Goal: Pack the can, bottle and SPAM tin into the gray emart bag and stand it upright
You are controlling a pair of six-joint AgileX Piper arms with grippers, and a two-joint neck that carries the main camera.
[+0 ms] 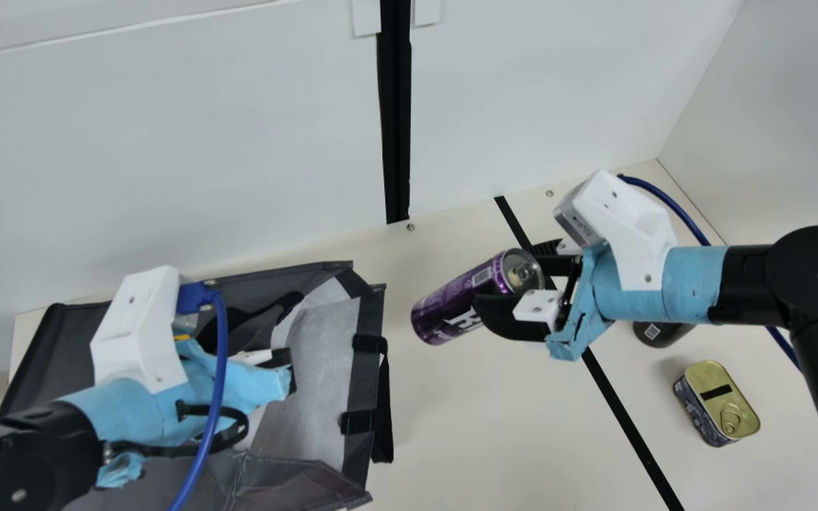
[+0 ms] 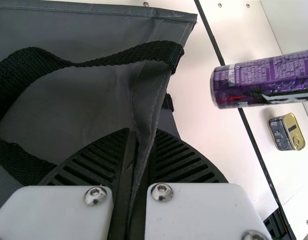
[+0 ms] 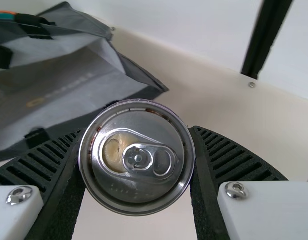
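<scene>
Left black ribbed hand: closed on an edge of the gray fabric bag.
Right black ribbed hand: parted can-wide, gripping the purple metal can, tilted, above the cream desk.
Gold-lidded rectangular tin: on the desk, near the partly hidden black bottle.

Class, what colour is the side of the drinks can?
Purple can, seen best in the main view.

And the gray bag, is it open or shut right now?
Open: in the main view the gray bag gapes toward the purple can, with its pale lining showing inside.
</scene>
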